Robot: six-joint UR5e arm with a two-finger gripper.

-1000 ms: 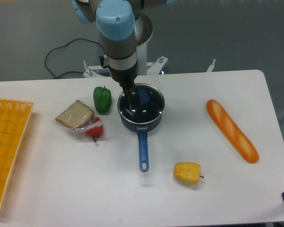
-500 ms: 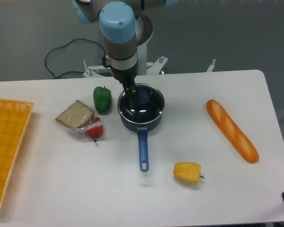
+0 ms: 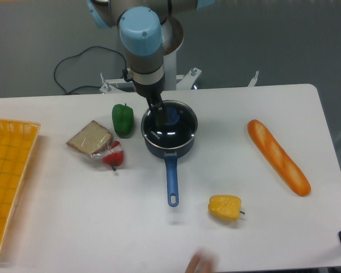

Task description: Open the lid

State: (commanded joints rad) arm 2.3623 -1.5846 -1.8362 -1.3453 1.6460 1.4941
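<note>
The lid (image 3: 171,121) is seated flat on the dark blue saucepan (image 3: 169,136), approx. mid-table, slightly toward the back edge. Its silver rim is seen all round the pan mouth; light reflections are visible on the glass. The blue knob (image 3: 173,116) sits at the lid's centre. The pan's long handle (image 3: 171,181) is pointed toward the front edge of the white table (image 3: 91,216).

The gripper (image 3: 163,115) is lowered from above onto the lid, w/ the dark fingers (image 3: 158,114) placed at the knob, one seen on its left side. Whether the jaws are closed on the knob or just set around it cannot be told from this angle; the fingers are dark against the dark pan.

A green pepper (image 3: 123,119) is stood just left of the pan, not touching. Further left, a bread slice (image 3: 90,138) is laid beside a red pepper (image 3: 113,157). A yellow basket (image 3: 8,182) is located at the far left edge. A yellow pepper (image 3: 225,207) is placed front-right of the pan handle, a baguette (image 3: 278,156) well apart to the right. A blurred skin-toned shape (image 3: 199,263) is seen at the bottom edge; a person's hand.
</note>
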